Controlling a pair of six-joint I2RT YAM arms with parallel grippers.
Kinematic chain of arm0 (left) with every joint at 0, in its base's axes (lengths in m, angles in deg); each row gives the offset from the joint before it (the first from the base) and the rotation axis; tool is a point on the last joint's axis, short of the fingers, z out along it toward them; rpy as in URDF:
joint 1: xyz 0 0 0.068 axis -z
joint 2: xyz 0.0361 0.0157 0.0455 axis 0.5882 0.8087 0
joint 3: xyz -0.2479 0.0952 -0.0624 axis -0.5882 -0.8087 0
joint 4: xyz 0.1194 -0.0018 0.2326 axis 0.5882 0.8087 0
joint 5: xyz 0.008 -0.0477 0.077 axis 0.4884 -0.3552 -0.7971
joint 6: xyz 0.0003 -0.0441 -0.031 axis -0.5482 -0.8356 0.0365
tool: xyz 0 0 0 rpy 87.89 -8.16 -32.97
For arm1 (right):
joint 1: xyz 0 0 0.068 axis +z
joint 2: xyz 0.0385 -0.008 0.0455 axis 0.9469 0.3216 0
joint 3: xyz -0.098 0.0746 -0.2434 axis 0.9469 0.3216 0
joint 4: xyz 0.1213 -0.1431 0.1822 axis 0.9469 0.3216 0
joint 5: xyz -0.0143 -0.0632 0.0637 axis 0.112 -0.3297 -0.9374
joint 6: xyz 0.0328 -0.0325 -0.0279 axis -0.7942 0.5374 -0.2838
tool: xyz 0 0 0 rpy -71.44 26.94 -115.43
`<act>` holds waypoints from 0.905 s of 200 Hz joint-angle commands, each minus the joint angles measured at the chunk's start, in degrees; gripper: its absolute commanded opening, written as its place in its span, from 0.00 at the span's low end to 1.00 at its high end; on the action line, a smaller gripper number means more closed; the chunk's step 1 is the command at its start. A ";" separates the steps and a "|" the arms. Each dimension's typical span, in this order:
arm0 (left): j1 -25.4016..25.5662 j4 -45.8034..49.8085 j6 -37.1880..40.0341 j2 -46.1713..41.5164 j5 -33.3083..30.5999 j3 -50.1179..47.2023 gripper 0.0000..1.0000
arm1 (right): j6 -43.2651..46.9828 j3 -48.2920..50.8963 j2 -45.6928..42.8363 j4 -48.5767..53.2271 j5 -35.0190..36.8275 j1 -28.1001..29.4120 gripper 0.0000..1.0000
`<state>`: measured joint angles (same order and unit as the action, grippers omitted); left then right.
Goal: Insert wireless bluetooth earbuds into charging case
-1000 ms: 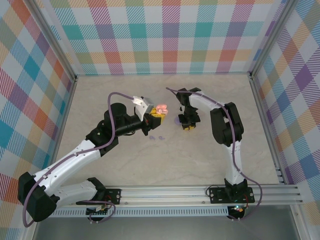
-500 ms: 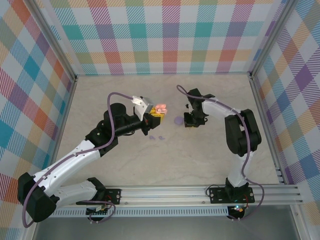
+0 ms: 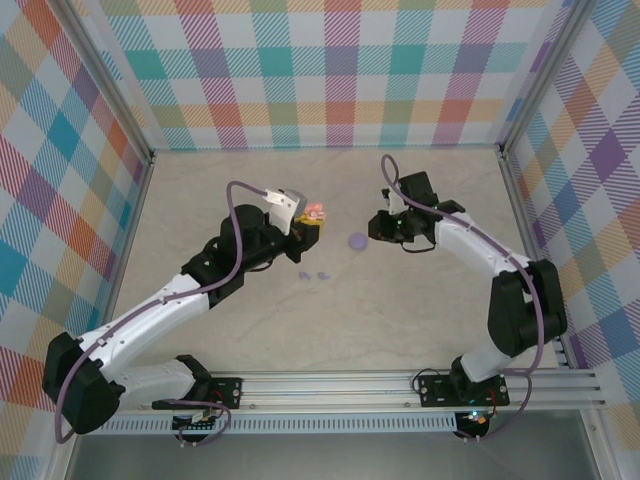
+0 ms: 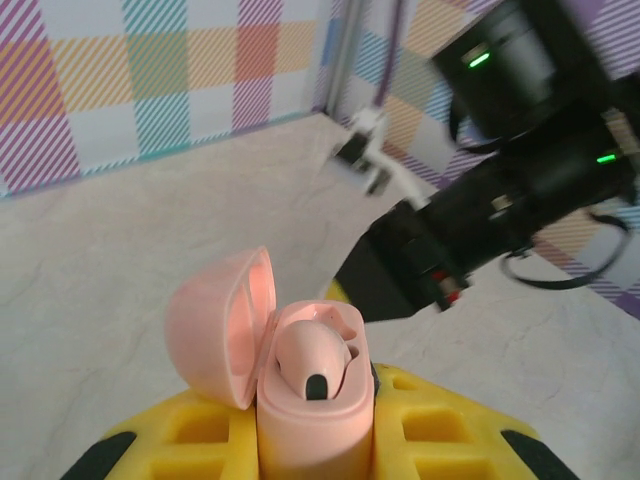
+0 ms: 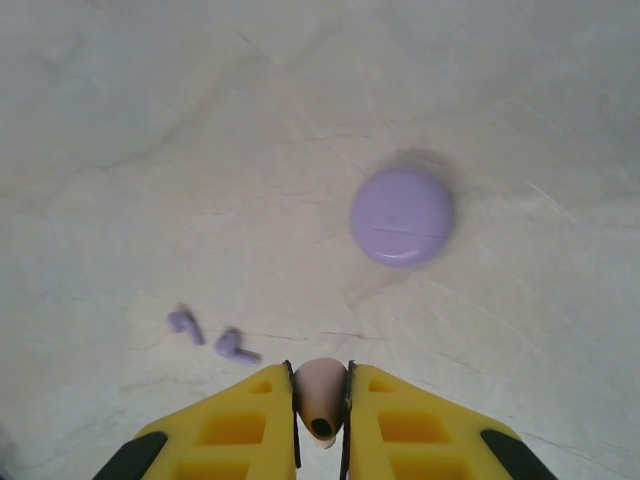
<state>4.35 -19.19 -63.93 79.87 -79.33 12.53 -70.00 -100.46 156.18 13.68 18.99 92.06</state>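
The purple charging case [image 3: 357,241] [image 5: 402,216] lies shut and flat on the table between the two arms. Two lilac earbuds [image 3: 303,274] [image 5: 186,325] lie side by side on the table, the second one [image 3: 322,274] [image 5: 236,346] just right of the first. My left gripper [image 3: 313,222] [image 4: 315,430] is shut on a salmon-pink case [image 4: 315,410] with its lid [image 4: 220,325] swung open and one pink earbud [image 4: 312,362] seated inside. My right gripper [image 3: 383,229] [image 5: 320,410] is shut on a pink earbud [image 5: 321,392], just right of the purple case.
Checked walls [image 3: 330,70] close in the table on three sides. An aluminium rail [image 3: 400,385] runs along the near edge by the arm bases. The right arm's dark links [image 4: 500,215] stand close ahead in the left wrist view.
My right gripper has lifted well up from the table. The left gripper with the pink case has shifted a little up and left.
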 commanded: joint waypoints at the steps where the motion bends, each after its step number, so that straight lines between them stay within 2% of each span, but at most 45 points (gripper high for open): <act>1: 0.74 -0.31 -4.00 1.55 -3.43 0.02 0.00 | -0.54 0.90 -4.92 -4.33 -4.82 -0.21 0.15; 48: 0.75 -4.19 -5.47 3.68 -0.37 -0.52 0.00 | -1.08 1.45 -13.98 -8.50 -11.71 -0.16 0.17; 113: 0.72 -16.21 -6.74 5.29 10.83 -2.98 0.01 | -4.67 0.48 -20.88 -16.44 -21.26 0.51 0.19; 181: 0.74 -24.99 -8.90 6.76 20.05 -2.88 0.01 | -5.09 -0.18 -23.92 -21.13 -22.68 3.03 0.20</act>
<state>4.35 -37.00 -71.16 86.61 -64.36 10.11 -74.79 -99.58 133.69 -3.95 -1.80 94.14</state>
